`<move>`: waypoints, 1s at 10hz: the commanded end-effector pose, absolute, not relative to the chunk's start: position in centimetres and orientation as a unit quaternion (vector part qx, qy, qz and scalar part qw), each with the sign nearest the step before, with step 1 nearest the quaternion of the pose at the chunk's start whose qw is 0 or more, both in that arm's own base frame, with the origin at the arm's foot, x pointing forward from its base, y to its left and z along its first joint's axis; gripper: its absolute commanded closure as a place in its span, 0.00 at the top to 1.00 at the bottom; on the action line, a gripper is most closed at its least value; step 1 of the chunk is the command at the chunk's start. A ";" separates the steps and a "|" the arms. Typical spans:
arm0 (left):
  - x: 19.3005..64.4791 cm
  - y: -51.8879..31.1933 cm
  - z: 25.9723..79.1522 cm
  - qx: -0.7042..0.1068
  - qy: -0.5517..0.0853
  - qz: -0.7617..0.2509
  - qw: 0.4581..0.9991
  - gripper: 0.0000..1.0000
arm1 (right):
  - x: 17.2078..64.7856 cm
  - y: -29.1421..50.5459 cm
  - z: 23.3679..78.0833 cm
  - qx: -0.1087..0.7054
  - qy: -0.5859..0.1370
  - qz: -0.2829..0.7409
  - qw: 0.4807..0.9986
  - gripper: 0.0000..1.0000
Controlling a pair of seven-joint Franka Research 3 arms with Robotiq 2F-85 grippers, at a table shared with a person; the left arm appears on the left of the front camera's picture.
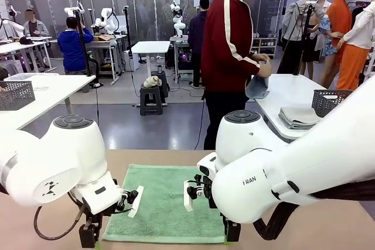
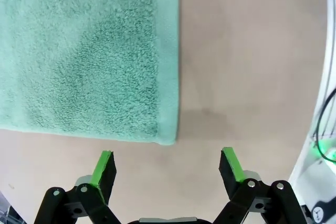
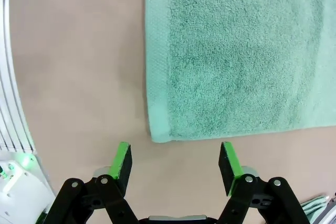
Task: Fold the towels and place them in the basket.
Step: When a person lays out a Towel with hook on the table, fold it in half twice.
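One mint-green towel (image 1: 167, 203) lies flat on the tan table (image 1: 328, 232) between my two arms. My left gripper (image 1: 89, 235) points down at its near left corner. In the left wrist view that gripper (image 2: 168, 163) is open and the towel (image 2: 84, 51) has its corner just ahead of the gap between the fingers. My right gripper (image 1: 231, 230) hangs over the near right corner. In the right wrist view this gripper (image 3: 175, 161) is open too, with the towel (image 3: 236, 51) corner close before the left finger. Neither touches the cloth. Dark lattice baskets are in view on the white tables to the left and right.
A person in a red jacket (image 1: 231, 39) stands beyond the far edge, handling a cloth at a white side table (image 1: 281, 92) that carries folded cloths (image 1: 297, 116) and a dark lattice bin (image 1: 329, 101). Something green (image 3: 316, 206) peeks in at the right wrist view's lower right corner.
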State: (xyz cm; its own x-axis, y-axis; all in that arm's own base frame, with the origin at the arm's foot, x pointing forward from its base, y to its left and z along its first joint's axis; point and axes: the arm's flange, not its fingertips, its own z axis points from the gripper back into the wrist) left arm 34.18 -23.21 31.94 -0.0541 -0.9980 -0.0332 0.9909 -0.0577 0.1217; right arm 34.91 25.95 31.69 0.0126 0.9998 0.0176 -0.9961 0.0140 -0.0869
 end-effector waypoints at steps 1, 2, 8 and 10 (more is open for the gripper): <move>33.5 -22.0 30.7 0.070 -0.059 -0.735 0.672 1.00 | 35.7 26.7 30.8 -0.036 -0.041 0.692 0.720 0.84; 33.8 -21.8 30.4 0.069 -0.064 -0.735 0.672 1.00 | 35.9 27.0 30.5 -0.028 -0.038 0.689 0.724 0.84; 35.2 -21.8 29.1 0.049 -0.065 -0.733 0.676 1.00 | 36.5 27.3 29.4 -0.008 -0.021 0.683 0.731 0.84; 35.9 -22.2 28.7 0.036 -0.061 -0.733 0.677 1.00 | 36.7 27.2 28.9 -0.005 -0.019 0.682 0.731 0.84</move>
State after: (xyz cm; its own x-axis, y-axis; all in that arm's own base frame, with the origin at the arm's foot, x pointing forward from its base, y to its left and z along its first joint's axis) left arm 35.77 -22.75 28.93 -0.0652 -0.9979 -0.0027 0.9877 -0.0649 0.1422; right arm 36.37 26.85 29.15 0.0480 0.9988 0.0126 -0.9981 0.0485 -0.0373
